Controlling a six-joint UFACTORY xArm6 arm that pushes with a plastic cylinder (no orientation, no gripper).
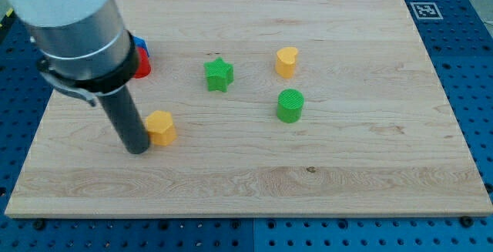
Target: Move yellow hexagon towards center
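The yellow hexagon [161,126] lies on the wooden board [323,175] at the view's left of centre. My tip [137,150] rests on the board just left of the hexagon, touching or almost touching its left side. The dark rod rises from there up to the grey arm body at the view's top left.
A green star [219,74] sits above and right of the hexagon. A yellow heart [286,62] and a green cylinder [290,105] stand further right. A red block [142,65] and a blue block [141,45] are partly hidden behind the arm at the left.
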